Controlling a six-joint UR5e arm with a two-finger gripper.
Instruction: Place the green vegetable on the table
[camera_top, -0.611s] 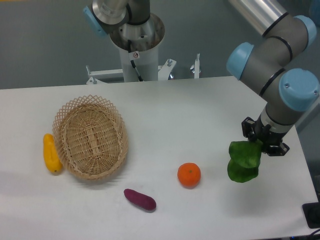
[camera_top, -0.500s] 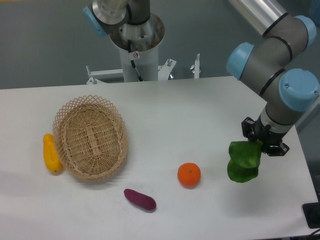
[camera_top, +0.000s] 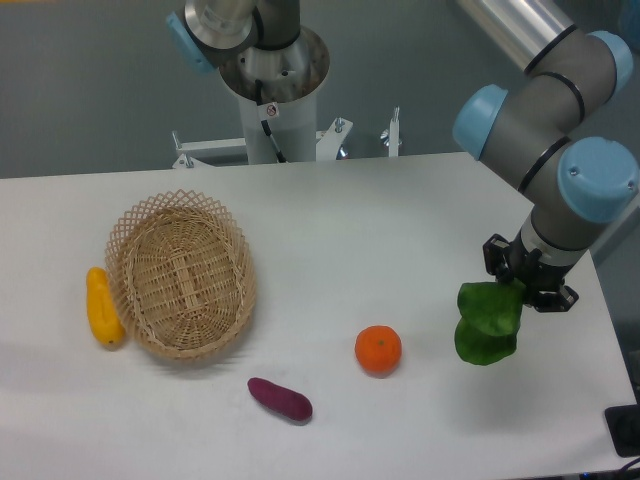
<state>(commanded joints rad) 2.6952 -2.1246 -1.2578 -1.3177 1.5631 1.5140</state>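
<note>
My gripper (camera_top: 522, 285) is closed on the green vegetable (camera_top: 487, 322), a toy with bright smooth leaves, and I hold it at its upper edge, so most of it hangs below the gripper. It is over the right part of the large white flat table (camera_top: 340, 230), to the right of the round orange fruit (camera_top: 378, 350) and apart from it. The lowest leaf does not touch the table yet, it hangs clearly above it; I see no clear shadow under it. This is the first risk: if I open the gripper while the vegetable is too high, it can fall, bounce and roll. The right edge of the table is near, so I think a roll in that direction could bring it off the table. The second risk is the opposite one: if I go down too far and the leaves are then already on the surface, I press the soft toy against the table and it may bend or slip out sideways from my fingers. A third risk, smaller, is that the leaf catches on a finger when I open, and then goes up again with me when I lift. The oval wicker basket (camera_top: 182, 273), the yellow long vegetable (camera_top: 102, 307) beside it and the purple eggplant-like piece (camera_top: 280, 399) are well apart on the left and in the front, so I judge that they are in no danger.
</note>
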